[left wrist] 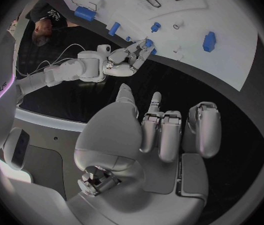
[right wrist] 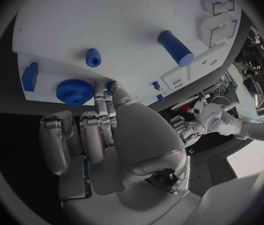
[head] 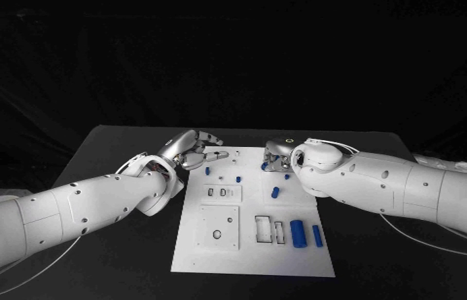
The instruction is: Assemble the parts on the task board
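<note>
Right hand (head: 279, 153) fingertips on blue gear (right wrist: 74, 92)

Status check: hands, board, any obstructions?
Left robot hand nearly closed. Right robot hand on blue gear, grasp unclear. Task board, loose blue parts. Nothing obstructing.

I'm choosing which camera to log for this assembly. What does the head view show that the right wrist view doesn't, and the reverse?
Head view adds: the whole task board, with two blue cylinders lying side by side toward its near right corner and rectangular cut-outs beside them.
Right wrist view adds: a blue toothed wheel seen plainly at the fingertips of the right robot hand, and a blue block close to it.
Shared: the board, the right robot hand and the left robot hand at the board's far end.
</note>
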Tool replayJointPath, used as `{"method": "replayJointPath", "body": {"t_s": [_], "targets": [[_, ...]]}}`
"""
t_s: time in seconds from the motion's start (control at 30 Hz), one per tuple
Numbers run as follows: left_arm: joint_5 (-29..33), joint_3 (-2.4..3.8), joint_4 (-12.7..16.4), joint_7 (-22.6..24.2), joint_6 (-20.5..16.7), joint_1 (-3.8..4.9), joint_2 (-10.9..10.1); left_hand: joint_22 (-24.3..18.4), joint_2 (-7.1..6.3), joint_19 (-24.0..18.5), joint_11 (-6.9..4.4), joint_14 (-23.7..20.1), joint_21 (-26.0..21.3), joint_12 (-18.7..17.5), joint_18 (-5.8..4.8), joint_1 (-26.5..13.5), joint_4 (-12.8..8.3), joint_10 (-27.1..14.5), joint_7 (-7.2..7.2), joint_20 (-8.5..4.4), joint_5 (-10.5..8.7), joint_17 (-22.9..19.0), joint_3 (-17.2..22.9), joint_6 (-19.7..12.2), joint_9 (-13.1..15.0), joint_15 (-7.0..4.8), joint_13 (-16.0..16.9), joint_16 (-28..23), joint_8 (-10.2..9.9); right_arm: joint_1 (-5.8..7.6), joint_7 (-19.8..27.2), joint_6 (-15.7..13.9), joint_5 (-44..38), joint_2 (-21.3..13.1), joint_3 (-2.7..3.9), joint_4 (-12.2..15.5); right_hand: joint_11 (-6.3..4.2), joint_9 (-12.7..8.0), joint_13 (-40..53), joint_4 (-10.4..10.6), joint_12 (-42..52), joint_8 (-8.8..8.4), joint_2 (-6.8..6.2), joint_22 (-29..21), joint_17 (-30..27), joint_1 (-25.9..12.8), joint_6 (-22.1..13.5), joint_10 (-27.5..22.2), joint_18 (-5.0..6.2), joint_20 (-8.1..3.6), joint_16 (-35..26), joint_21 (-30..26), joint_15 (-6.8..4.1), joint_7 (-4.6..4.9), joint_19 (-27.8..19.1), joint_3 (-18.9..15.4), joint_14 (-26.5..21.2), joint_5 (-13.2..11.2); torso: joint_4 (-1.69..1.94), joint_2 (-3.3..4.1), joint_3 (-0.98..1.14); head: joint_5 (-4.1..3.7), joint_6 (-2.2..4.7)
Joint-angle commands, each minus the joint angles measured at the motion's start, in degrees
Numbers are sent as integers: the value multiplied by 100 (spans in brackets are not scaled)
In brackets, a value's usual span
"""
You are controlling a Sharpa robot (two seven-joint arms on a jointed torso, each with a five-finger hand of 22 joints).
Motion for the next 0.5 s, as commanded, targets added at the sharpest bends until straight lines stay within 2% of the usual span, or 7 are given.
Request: {"method": "replayJointPath", "body": {"t_s": [0.03, 0.37, 0.5], "targets": [[-23, 3, 9, 51, -13, 2, 6, 691, 13, -46, 0, 606, -19, -26, 50, 60, -6, 281, 2, -7, 25, 1508, -37, 30, 5, 28, 937, 15, 37, -9, 21, 103, -70, -1, -3, 19, -4, 1, -5, 31, -30, 4, -4, 1508, 1507, -83, 24, 41, -39, -30, 23, 25, -44, -11, 599, -1, 597, -11, 2, 0, -4, 13, -8], [-23, 3, 10, 70, 13, 2, 8, 693, 17, -45, -1, 606, -19, -27, 50, 58, -4, 280, 1, -7, 25, 1508, -39, 33, 6, 27, 936, 15, 40, -9, 43, 64, -65, 14, -3, -5, 27, -29, -8, 56, -84, -71, -54, 1508, 1507, -106, -68, 8, -39, -32, 23, 25, -29, 68, 599, 4, 597, -13, 4, 1, -1, 23, -8], [-23, 3, 4, 80, 29, 2, 13, 687, 19, -52, -2, 606, -23, -31, 52, 57, -4, 276, 0, -7, 25, 1508, -41, 34, 8, 27, 929, 15, 42, -9, 56, 59, -63, 23, -3, -20, 34, -32, -8, 59, -88, -77, -57, 1508, 1507, -108, -83, 2, -39, -28, 23, 25, -23, 85, 599, 7, 597, -12, 0, -6, -1, 23, -32]]}}
